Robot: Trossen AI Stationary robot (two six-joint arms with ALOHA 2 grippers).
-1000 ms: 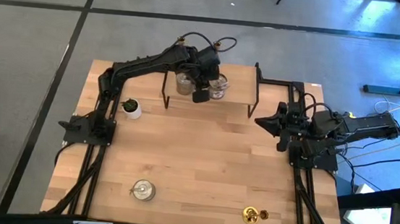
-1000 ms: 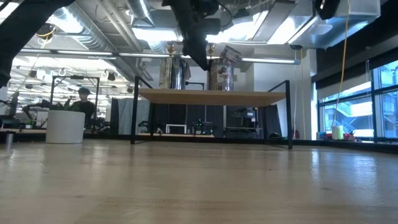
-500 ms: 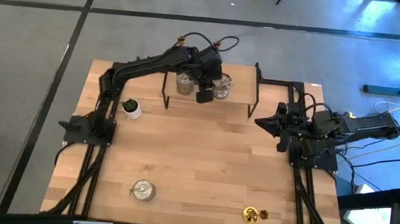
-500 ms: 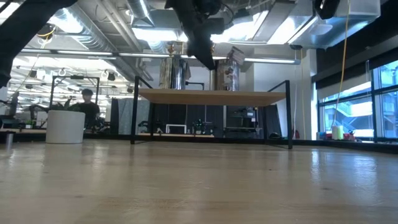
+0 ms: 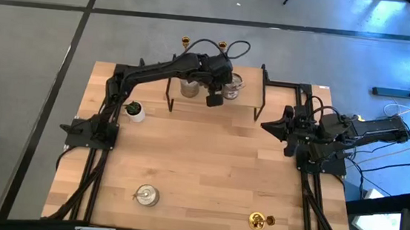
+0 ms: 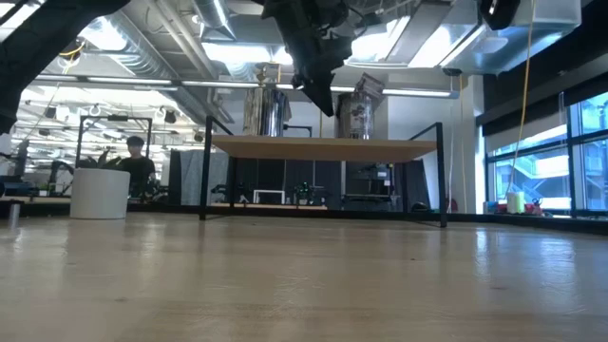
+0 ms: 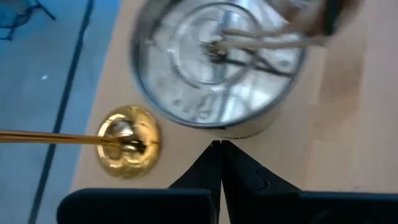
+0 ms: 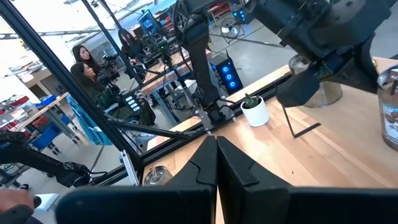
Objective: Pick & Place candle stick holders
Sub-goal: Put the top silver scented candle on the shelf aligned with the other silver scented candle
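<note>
Two squat silvery-glass holders stand on a raised wooden shelf (image 5: 247,102) at the table's far side, one on the left (image 5: 189,88) and one on the right (image 5: 232,88). My left gripper (image 5: 218,94) is shut between them, against the right one, which stands upright in the low view (image 6: 362,109). Two gold holders (image 5: 185,40) (image 5: 222,45) stand at the shelf's far edge; one shows in the left wrist view (image 7: 128,142). A third silvery holder (image 5: 146,195) and a gold one standing upright are near the table's front. My right gripper (image 5: 267,124) is shut and waits at the right. My left gripper touches the right silvery holder's side wall (image 7: 219,129) with the tips of its shut fingers (image 7: 217,155). It comes slanting down from the table's left. The holder stands upright, its base on the shelf.
A small white pot with a green plant (image 5: 134,110) stands left of the shelf. The shelf's black legs (image 5: 260,94) stand near my right arm. Bare wood lies between the shelf and the front holders. People sit in the room beyond.
My left gripper has gone toward the table's right along the shelf with its fingers shut. The right silvery holder has slid the same way ahead of it.
</note>
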